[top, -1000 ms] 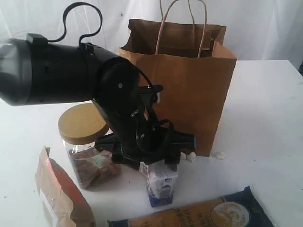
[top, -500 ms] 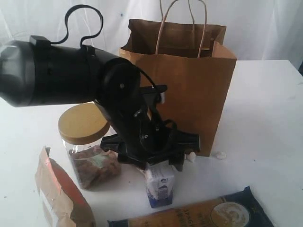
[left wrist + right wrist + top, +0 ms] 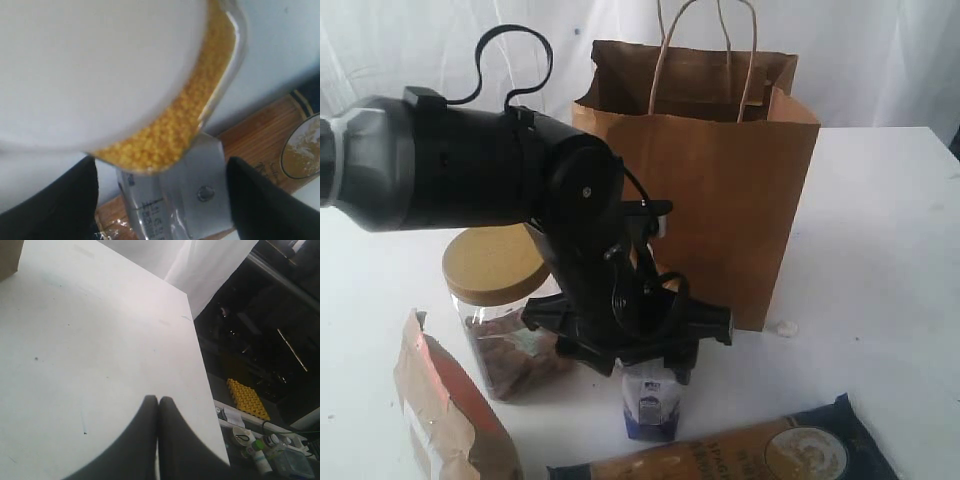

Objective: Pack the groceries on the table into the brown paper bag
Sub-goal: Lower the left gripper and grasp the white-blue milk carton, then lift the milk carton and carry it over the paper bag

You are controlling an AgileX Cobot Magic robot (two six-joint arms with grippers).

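While the Bag Stands Open, the Left Gripper Is Over the Little Carton

Because the big black left arm leans low over it, the small white-blue carton (image 3: 652, 408) shows only its lower part in the exterior view. It stands on the table (image 3: 880, 250), in front of the brown paper bag (image 3: 720, 190) and apart from it. The left gripper (image 3: 161, 207) is right over the carton. Its two black fingers (image 3: 50, 210) are wide apart, one on each side of the carton's top. A thin strip of table shows beside one finger, so they do not squeeze it. The yellow white-capped bottle (image 3: 115, 80) fills much of the left wrist view, very close to the camera. I cannot tell what it rests on.

The clear jar with tan lid (image 3: 505, 330) stands near the carton, partly behind the arm. The orange-brown pouch (image 3: 440, 410) is at the front corner. The long dark-blue-and-tan packet (image 3: 760, 455) lies flat in front of the carton. The bag stands upright with its handles up, and one small white pebble (image 3: 785, 327) lies at its foot.

The right gripper (image 3: 158, 440) is over the white table, its fingers pressed together.
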